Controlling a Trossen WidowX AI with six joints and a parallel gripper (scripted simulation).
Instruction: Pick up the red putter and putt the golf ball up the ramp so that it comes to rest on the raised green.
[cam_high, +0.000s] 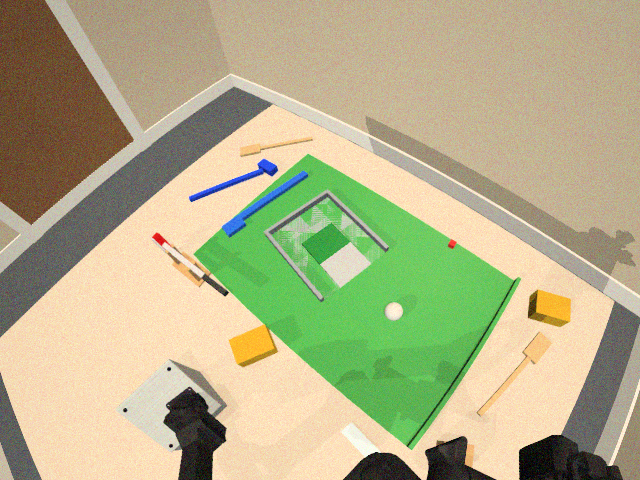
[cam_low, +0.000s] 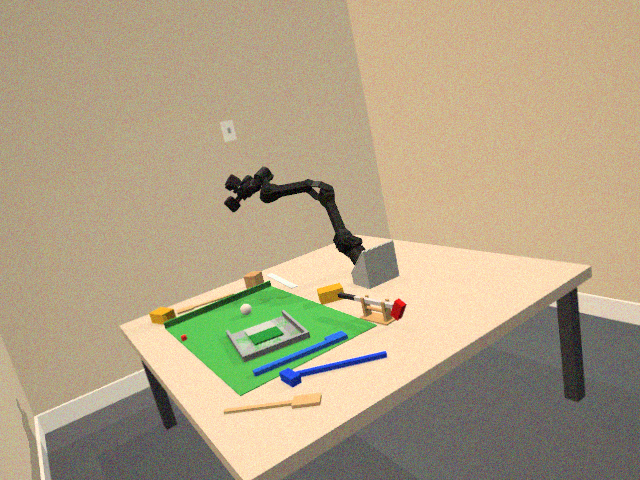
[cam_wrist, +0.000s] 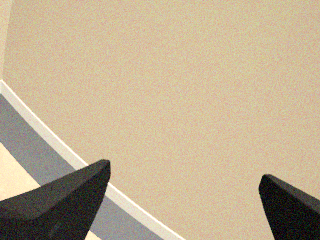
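Wrist view shows the jaws spread wide with nothing between them, aimed at the wall and floor edge rather than at any of the task's things. In the exterior view the gripper (cam_low: 233, 192) hangs high above the desk (cam_low: 465, 289), well apart from everything on it.

Taking the mat (cam_high: 429, 289) as landmark: the putter (cam_low: 379, 303) lies on a small wooden stand (cam_low: 376, 311) just off the mat's edge on the side nearest the arm's base (cam_low: 376, 264), red head pointing away from the mat, dark grip end toward a yellow block (cam_low: 329, 292). The ball (cam_high: 393, 311) sits on the mat, near the open side of the grey-walled green (cam_high: 326, 243) at the mat's middle.

Risks, as I judge them:
- Two blue clubs (cam_high: 233, 180) and two plain wooden ones lie on or beside the mat; only the red-headed one counts.
- The shaft is thin and propped up, so an off-centre descent could knock it off the stand or tip the stand.
- The block close to the grip end crowds an approach there.
- A loose hold could let the shaft twist at impact.
- Too hard a stroke may send the ball over the green's walls; too soft and it rolls back down.
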